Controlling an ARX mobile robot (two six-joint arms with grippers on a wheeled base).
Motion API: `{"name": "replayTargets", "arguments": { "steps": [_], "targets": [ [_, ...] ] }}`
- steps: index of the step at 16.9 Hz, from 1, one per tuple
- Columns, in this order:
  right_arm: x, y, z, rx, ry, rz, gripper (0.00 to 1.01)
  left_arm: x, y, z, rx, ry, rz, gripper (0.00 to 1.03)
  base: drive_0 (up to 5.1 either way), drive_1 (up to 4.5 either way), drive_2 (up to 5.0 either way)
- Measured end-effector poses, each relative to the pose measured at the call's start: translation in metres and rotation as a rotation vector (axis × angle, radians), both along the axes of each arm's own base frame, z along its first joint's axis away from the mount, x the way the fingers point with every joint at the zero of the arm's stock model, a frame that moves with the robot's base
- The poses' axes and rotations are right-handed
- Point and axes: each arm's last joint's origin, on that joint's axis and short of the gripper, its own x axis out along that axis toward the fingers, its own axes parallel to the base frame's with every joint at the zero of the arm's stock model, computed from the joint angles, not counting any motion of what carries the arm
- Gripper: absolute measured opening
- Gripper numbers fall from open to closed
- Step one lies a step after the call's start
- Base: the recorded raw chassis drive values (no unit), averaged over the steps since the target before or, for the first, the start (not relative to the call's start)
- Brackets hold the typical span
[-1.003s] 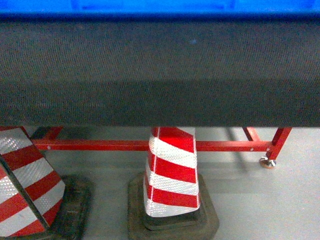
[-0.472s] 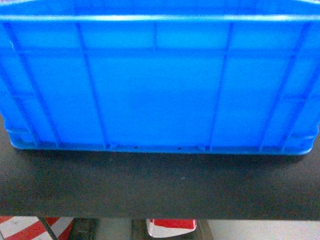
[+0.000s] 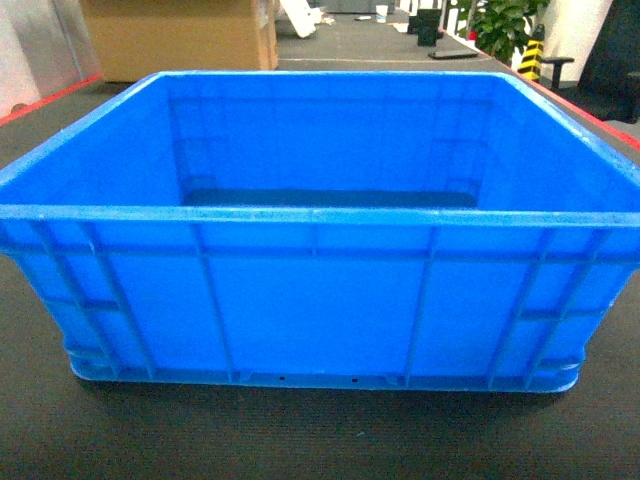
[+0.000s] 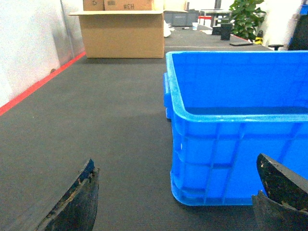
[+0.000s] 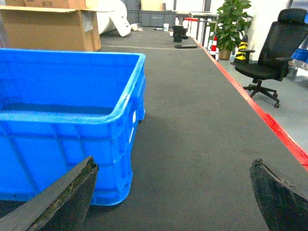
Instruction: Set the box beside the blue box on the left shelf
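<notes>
On the dark matted bench (image 3: 320,440) in front of me, the box (image 3: 320,300) is sitting square and upright, its long wall facing my head camera, open top up.

Left side first: my left claw (image 4: 175,195) is hanging spread wide and holding nothing, one finger over bare mat, the other low in front of the box's near left corner. Risk here, as I judge it: if I am closing in on that corner instead of on the rim of the side wall, the finger is likely to skid off the rounded glossy plastic and shove the box sideways.

Centre: no blue neighbour box or shelf is showing in any view, so I am working without sight of the target; misjudging the drop spot is a real possibility.

Right side: my right claw (image 5: 173,197) is likewise gaping and empty, one finger overlapping the box's right corner, the other over open mat. The red bench edge (image 5: 279,132) is running close on that side; an uneven two-arm lift could be tilting the box toward it.

Appearance of the box: bright blue glossy plastic, thick rolled rim, vertical ribs on the outer walls, smooth inside, apparently empty. It is looking rigid and wide, needing both claws.
</notes>
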Motion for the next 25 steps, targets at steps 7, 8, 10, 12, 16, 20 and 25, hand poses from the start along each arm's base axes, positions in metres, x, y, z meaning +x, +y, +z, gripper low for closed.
{"name": "replayTargets", "arguments": {
  "steps": [7, 8, 10, 12, 16, 20, 25],
  "targets": [
    [0.0, 0.0, -0.0003, 0.0, 0.003, 0.0, 0.98, 0.0, 0.0, -0.0003, 0.0, 0.005, 0.001, 0.98, 0.0, 0.0, 0.0],
    [0.0, 0.0, -0.0003, 0.0, 0.003, 0.0, 0.98, 0.0, 0.0, -0.0003, 0.0, 0.004, 0.001, 0.98, 0.0, 0.0, 0.0],
    [0.0, 0.0, -0.0003, 0.0, 0.003, 0.0, 0.98, 0.0, 0.0, -0.0003, 0.0, 0.004, 0.001, 0.98, 0.0, 0.0, 0.0],
    [0.0, 0.0, -0.0003, 0.0, 0.003, 0.0, 0.98, 0.0, 0.0, -0.0003, 0.0, 0.004, 0.001, 0.98, 0.0, 0.0, 0.0],
    [0.0, 0.0, -0.0003, 0.0, 0.003, 0.0, 0.98, 0.0, 0.0, -0.0003, 0.0, 0.004, 0.001, 0.98, 0.0, 0.0, 0.0],
    [0.0, 0.0, -0.0003, 0.0, 0.003, 0.0, 0.98, 0.0, 0.0, -0.0003, 0.0, 0.004, 0.001, 0.98, 0.0, 0.0, 0.0],
    [0.0, 0.0, -0.0003, 0.0, 0.003, 0.0, 0.98, 0.0, 0.0, -0.0003, 0.0, 0.004, 0.001, 0.98, 0.0, 0.0, 0.0]
  ]
}}
